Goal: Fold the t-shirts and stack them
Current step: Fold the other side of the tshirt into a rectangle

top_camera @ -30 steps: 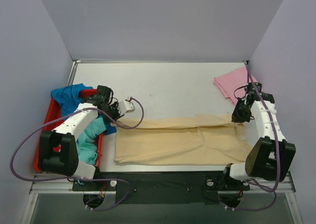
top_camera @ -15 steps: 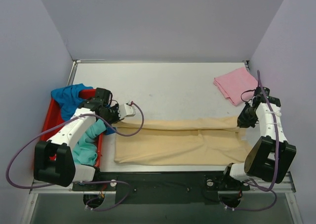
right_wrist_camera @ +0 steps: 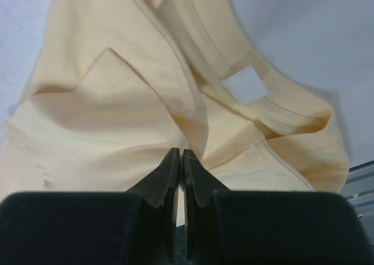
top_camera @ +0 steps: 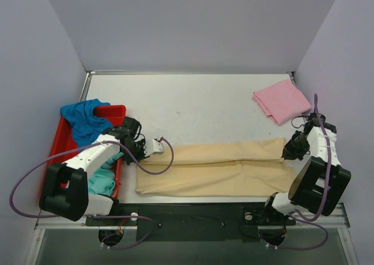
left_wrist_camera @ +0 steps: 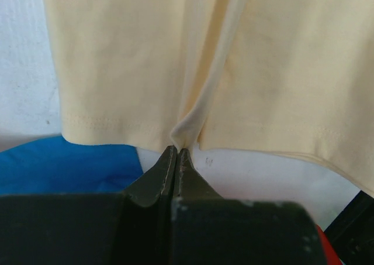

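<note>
The pale beige t-shirt (top_camera: 216, 168) lies stretched across the near table, its far half folded toward me. My left gripper (top_camera: 146, 150) is shut on the shirt's hem at its left end; the left wrist view shows the beige hem (left_wrist_camera: 187, 127) pinched at the tips. My right gripper (top_camera: 288, 154) is shut on the shirt's right end, near the collar (right_wrist_camera: 257, 110). The folded pink t-shirt (top_camera: 281, 100) lies at the far right. The bright blue t-shirt (top_camera: 85, 119) and the light teal t-shirt (top_camera: 100, 180) are in the red tray.
The red plastic tray (top_camera: 117, 109) stands at the left edge, close to my left arm. The side walls are close to both arms. The table's front edge runs just below the beige shirt.
Both grippers have moved toward me, pulling the beige shirt's far edge over its near half. The fold has become wider.
</note>
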`<state>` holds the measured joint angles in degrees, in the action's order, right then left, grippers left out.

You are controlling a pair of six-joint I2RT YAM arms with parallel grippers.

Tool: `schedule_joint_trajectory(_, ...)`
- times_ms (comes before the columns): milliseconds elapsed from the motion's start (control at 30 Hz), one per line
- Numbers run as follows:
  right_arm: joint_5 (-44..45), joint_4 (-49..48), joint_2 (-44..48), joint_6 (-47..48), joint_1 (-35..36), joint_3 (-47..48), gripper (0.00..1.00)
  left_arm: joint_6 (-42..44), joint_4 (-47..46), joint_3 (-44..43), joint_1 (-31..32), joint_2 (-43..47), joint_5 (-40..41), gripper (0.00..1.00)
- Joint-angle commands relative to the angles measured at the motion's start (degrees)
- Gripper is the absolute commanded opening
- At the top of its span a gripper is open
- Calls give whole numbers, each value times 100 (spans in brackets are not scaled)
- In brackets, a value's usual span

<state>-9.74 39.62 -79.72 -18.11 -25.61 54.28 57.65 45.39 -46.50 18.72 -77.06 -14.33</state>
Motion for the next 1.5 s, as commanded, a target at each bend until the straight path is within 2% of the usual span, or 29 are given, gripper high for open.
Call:
schedule_joint_trajectory(0,138,117,106,-61,-234,-338,0,115,-135,36,18,-169,290,0)
schedule_joint_trajectory(233,279,152,-157,-70,-261,-480,0,246,-74,-78,35,-433,238,0)
schedule_joint_trajectory(400,341,169,-377,-105,-278,-515,0,422,49,-43,44,-170,193,0)
schedule_joint_trajectory(600,701,187,-149,-175,-287,-462,0,615,251,-114,61,6,18,2)
schedule_joint_trajectory(633,675,196,-131,-175,-287,-454,5,633,286,-114,79,15,26,6)
schedule_joint_trajectory(667,640,222,-140,-167,-287,-445,9,703,321,-122,88,33,18,19)
schedule_joint_trajectory(700,579,239,-157,-167,-278,-427,21,756,435,-114,105,42,0,28)
schedule_joint_trajectory(733,578,257,-158,-167,-287,-427,29,852,532,-157,105,68,-43,42)
schedule_joint_trajectory(767,639,257,-114,-167,-296,-418,40,923,776,-192,105,85,-96,47)
schedule_joint_trajectory(800,718,283,-44,-236,-287,-418,41,1080,970,-315,105,146,-201,55)
schedule_joint_trajectory(867,1174,327,298,-394,-313,-375,44,1344,1524,-569,36,243,-394,59)
schedule_joint_trajectory(933,1413,319,1069,-587,-296,-243,44,1644,2313,-981,-149,235,-718,62)
schedule_joint_trajectory(1000,1378,222,1553,-746,-95,-59,44,1645,2510,-1352,-219,209,-1149,62)
schedule_joint_trajectory(1067,1343,82,1810,-782,387,152,42,1329,2293,-1581,-167,138,-1492,60)
schedule_joint_trajectory(1100,1369,29,1837,-773,877,327,38,936,2108,-1581,-123,69,-1546,52)
schedule_joint_trajectory(1133,1404,3,1838,-721,1099,372,36,602,1540,-1520,25,16,-1495,44)
schedule_joint_trajectory(1167,1413,-15,1803,-712,1484,442,33,76,1213,-1381,105,-107,-1207,32)
schedule_joint_trajectory(1200,1431,-15,1681,-738,1601,434,31,-146,722,-1310,297,-186,-1030,29)
schedule_joint_trajectory(1267,1317,-15,1400,-843,1682,312,9,-596,193,-1177,430,-484,-572,27)
schedule_joint_trajectory(1300,1308,-76,1276,-835,1682,276,2,-832,94,-1177,431,-695,-415,26)
schedule_joint_trajectory(1467,1026,-542,285,-685,1761,-57,0,-1151,-626,-853,343,-1223,158,26)
